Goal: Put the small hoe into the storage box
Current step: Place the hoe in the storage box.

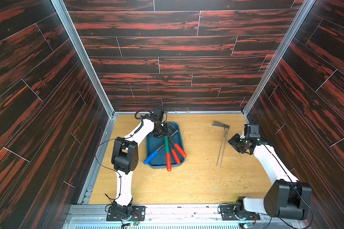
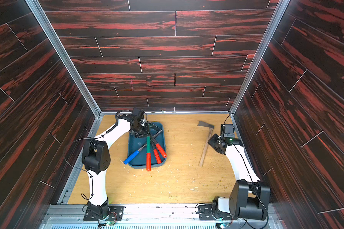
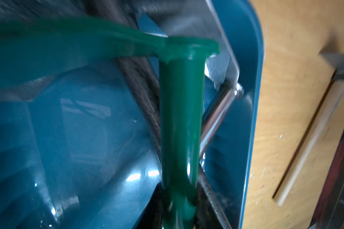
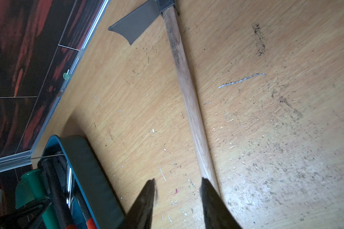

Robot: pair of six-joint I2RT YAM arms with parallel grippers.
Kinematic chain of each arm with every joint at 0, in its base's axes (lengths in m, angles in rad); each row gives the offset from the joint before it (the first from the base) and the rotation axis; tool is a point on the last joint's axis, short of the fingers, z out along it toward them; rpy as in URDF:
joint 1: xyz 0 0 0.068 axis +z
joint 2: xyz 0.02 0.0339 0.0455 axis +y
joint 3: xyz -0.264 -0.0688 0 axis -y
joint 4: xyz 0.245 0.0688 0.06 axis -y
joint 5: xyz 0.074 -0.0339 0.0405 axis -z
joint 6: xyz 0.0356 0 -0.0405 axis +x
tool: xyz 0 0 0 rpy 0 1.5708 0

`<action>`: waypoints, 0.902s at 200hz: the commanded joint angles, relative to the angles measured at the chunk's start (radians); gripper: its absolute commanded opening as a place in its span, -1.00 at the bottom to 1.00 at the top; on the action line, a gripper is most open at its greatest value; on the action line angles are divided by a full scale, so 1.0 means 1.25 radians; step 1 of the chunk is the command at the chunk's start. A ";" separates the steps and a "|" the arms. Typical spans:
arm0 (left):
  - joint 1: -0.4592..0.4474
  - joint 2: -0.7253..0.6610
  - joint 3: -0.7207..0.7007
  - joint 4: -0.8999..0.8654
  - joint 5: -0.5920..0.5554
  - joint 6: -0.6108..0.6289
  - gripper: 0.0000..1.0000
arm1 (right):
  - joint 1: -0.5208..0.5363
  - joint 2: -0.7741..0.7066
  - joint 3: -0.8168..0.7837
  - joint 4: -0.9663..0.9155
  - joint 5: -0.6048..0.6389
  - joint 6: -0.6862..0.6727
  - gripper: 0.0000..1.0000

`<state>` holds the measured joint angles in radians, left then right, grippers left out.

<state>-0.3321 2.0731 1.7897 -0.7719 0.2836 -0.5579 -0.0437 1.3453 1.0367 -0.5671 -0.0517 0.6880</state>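
The storage box (image 1: 153,143) is a teal tray at the back left of the table, seen in both top views (image 2: 135,145). My left gripper (image 1: 160,132) hangs over its far end, shut on the green shaft of a small hoe (image 1: 166,144). The hoe's red grip (image 1: 168,162) sticks out past the tray's near rim. In the left wrist view the green shaft (image 3: 180,119) runs down between the jaws of the left gripper (image 3: 179,218). My right gripper (image 1: 233,143) stands open beside a wooden-handled hoe (image 1: 222,144) lying on the table. In the right wrist view the right gripper (image 4: 178,181) holds nothing, and one finger covers the near part of the wooden handle (image 4: 189,95).
A blue-gripped tool (image 1: 150,157) and two red-gripped tools (image 1: 180,150) lie crossed in the tray, their grips toward the near rim. Wood chips and grit are scattered over the table (image 1: 187,184). Dark panelled walls close in the back and both sides.
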 commanded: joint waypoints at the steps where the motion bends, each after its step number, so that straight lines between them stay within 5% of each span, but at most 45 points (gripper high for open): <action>1: -0.004 -0.082 -0.009 0.079 -0.012 -0.047 -1.00 | 0.007 0.011 0.003 0.002 -0.006 -0.001 -0.16; 108: -0.001 -0.166 -0.135 0.219 -0.076 -0.154 -1.00 | 0.006 0.011 -0.007 0.007 -0.015 -0.007 -0.16; 180: 0.003 -0.169 -0.215 0.341 -0.007 -0.269 -1.00 | 0.007 0.010 -0.015 0.008 -0.017 -0.009 -0.16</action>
<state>-0.3328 1.9274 1.5372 -0.4446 0.2371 -0.8230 -0.0410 1.3540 1.0367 -0.5591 -0.0685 0.6872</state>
